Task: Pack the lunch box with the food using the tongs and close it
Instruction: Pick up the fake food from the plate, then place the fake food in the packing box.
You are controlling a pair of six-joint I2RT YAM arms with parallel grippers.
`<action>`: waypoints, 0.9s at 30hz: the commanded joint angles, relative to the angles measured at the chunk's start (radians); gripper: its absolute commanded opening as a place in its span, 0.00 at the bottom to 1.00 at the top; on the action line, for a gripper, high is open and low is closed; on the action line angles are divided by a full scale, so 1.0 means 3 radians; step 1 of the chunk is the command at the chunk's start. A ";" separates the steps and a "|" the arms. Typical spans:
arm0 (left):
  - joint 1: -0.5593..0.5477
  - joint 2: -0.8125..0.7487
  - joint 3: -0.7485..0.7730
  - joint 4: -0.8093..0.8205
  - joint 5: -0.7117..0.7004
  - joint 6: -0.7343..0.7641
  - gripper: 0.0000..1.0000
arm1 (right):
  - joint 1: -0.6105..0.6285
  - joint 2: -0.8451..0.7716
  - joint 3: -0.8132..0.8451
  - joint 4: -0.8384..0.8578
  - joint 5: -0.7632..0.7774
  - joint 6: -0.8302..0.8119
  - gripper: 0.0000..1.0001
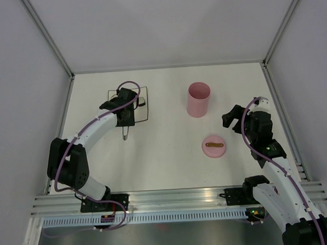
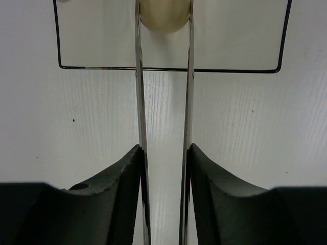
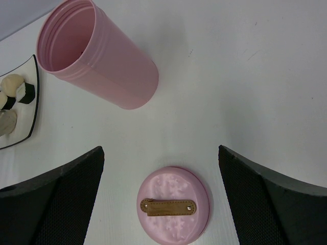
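While left gripper point(image 2: 164, 150) squeezing tongs point(image 2: 141, 112) on ball point(image 2: 164, 18), ball probably slipping easily, wanting mid-pinch; right gripper point(image 3: 161, 149) gaping wide.

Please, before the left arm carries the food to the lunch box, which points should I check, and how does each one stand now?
1. Left gripper clamps the tongs: ok.
2. Beige ball sits between the tong blades: ok.
3. Ball lifted off the plate: cannot tell.
4. Lunch box upright, mouth open: ok.
5. Lid off, lying apart from the box: ok.
6. Right gripper open, holding nothing: ok.
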 commanded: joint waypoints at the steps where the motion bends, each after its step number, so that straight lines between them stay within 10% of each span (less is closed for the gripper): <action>1: 0.0015 -0.0024 0.0130 0.0124 0.0001 0.0144 0.44 | -0.0011 0.0019 0.0022 0.0128 0.0043 0.0058 0.98; 15: 0.0010 -0.0663 0.0538 -0.0147 0.0216 0.0420 0.27 | -0.0006 0.0080 0.0144 -0.0265 0.0768 0.0686 0.98; 27: -0.0547 -0.0332 0.1883 -0.0285 0.0891 0.0675 0.26 | -0.0016 0.0269 0.0400 -0.0924 0.1449 0.1060 0.98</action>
